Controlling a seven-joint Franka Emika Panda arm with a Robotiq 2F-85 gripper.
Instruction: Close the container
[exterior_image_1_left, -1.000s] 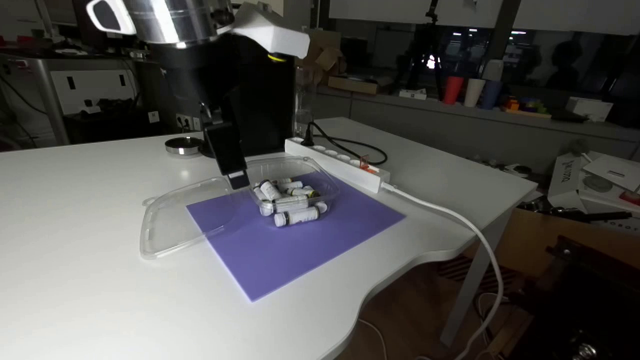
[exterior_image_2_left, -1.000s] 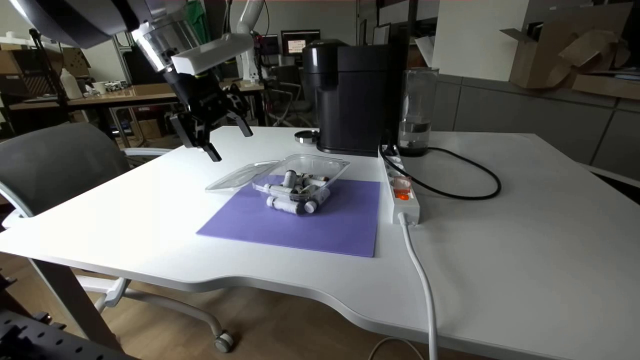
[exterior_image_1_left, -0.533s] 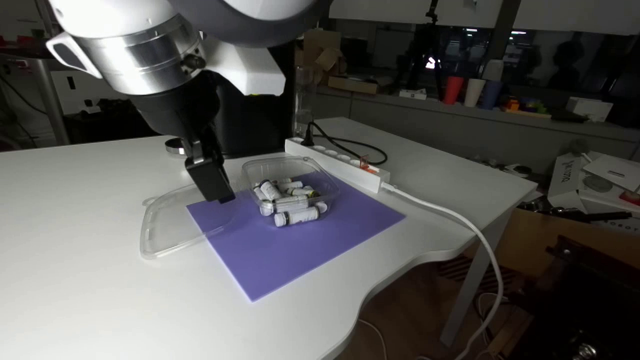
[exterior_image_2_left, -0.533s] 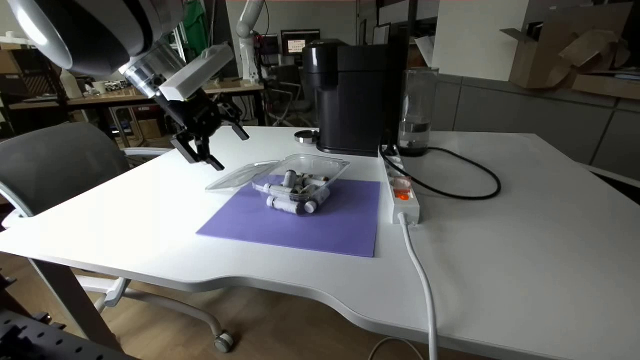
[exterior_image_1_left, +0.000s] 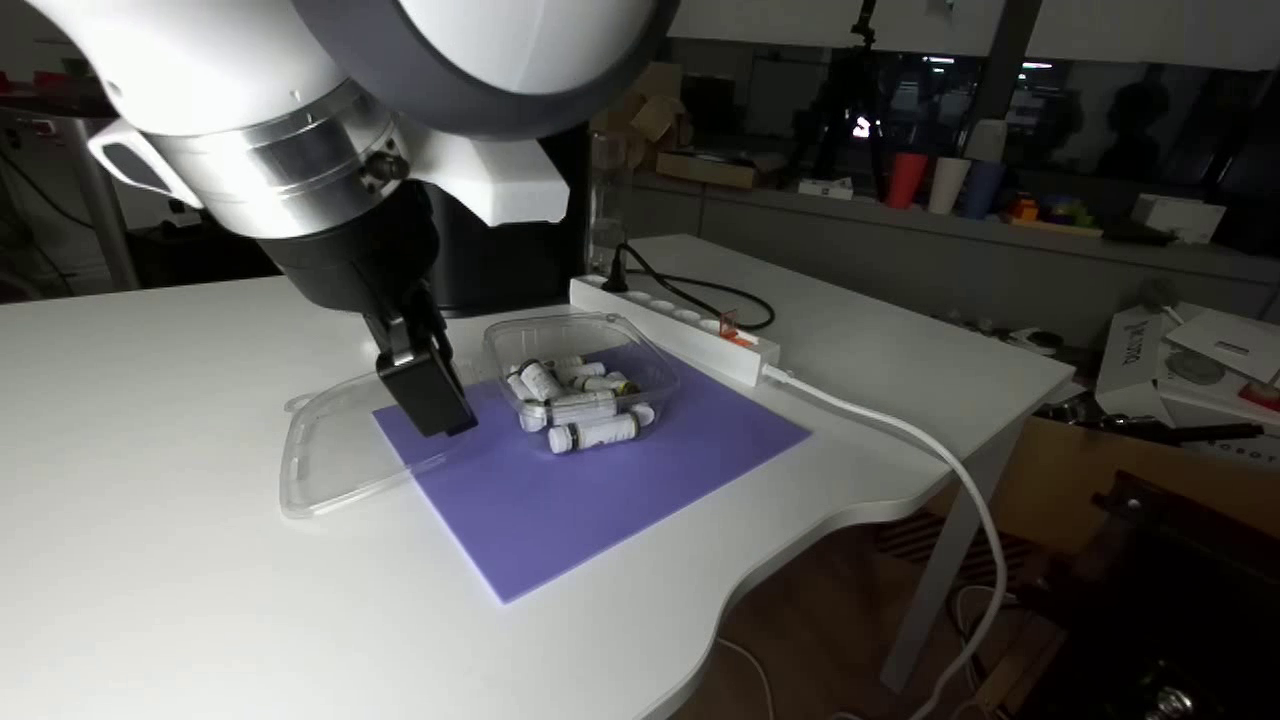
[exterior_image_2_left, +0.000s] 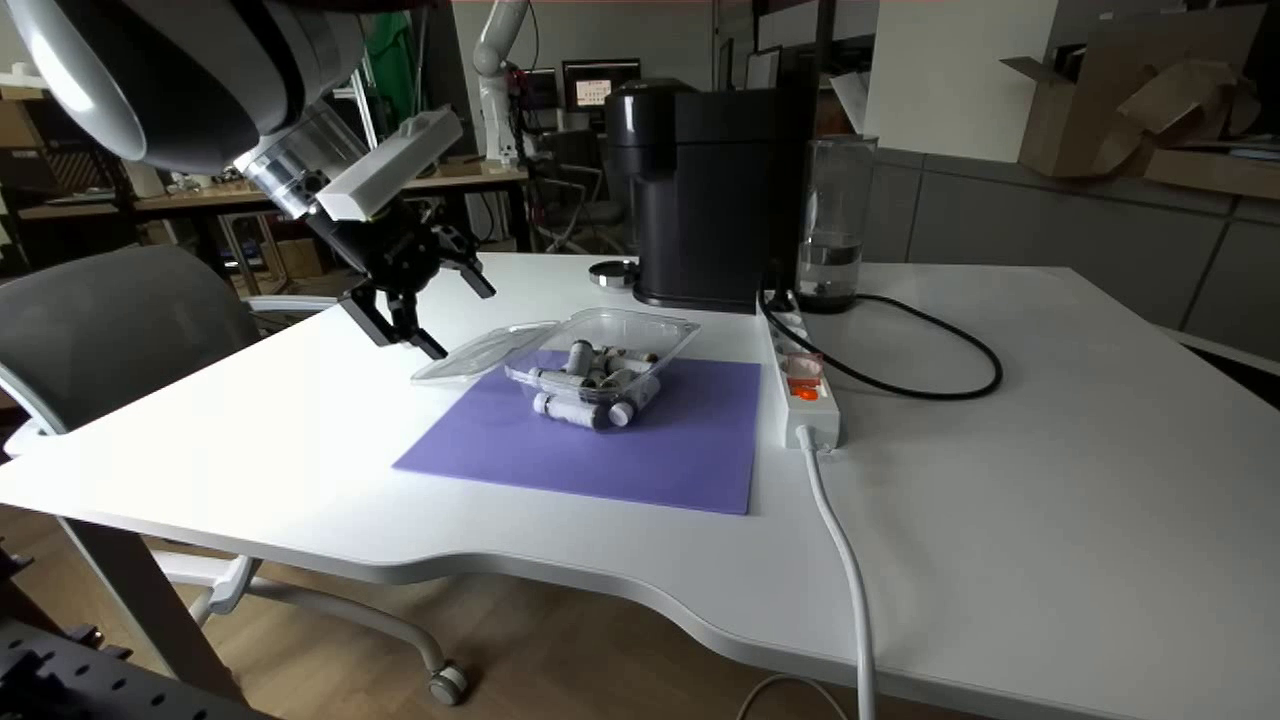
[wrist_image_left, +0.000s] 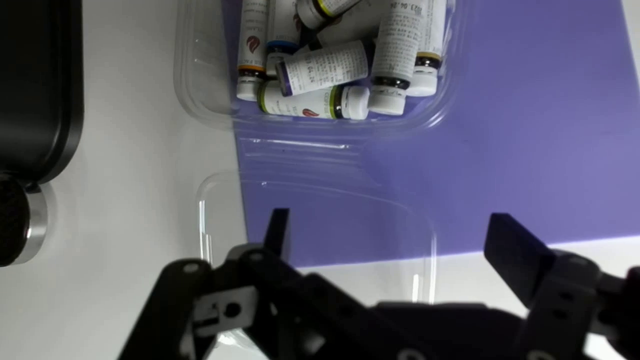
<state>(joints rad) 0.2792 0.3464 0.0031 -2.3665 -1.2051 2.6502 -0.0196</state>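
Pincer (exterior_image_2_left: 464, 322) hanging spread near an uncovered container (exterior_image_1_left: 560, 330)

In an exterior view, the robot arm (exterior_image_1_left: 240, 100) is leaning over the white counter (exterior_image_1_left: 180, 560), and the pincer is pointing down at a slant; only its side is showing, so I cannot tell its spread from this angle. The shallow clear container is sitting mostly on a purple mat (exterior_image_1_left: 580, 530), with its see-through lid (exterior_image_1_left: 350, 450) lying just beside it, partly over the mat and partly over bare counter. Little white-labelled bottles (exterior_image_1_left: 590, 408) are lying jumbled inside. A white power strip (exterior_image_1_left: 670, 335) is running along near the mat.

In an exterior view, the pincer's fingers (exterior_image_2_left: 478, 281) are standing well apart, the lower one hanging close by the lid; whether it is touching, I cannot tell. A tall black machine (exterior_image_2_left: 715, 200) is looming behind the container, a round metal-rimmed dish (exterior_image_2_left: 608, 275) is sitting just beside its base, and a clear tank (exterior_image_2_left: 832, 215) is standing at its opposite side.

In the wrist view, the fingers are standing wide apart, one showing in front of the lid and one past its edge; the container, cut off by the top of the view, is lying ahead of them.
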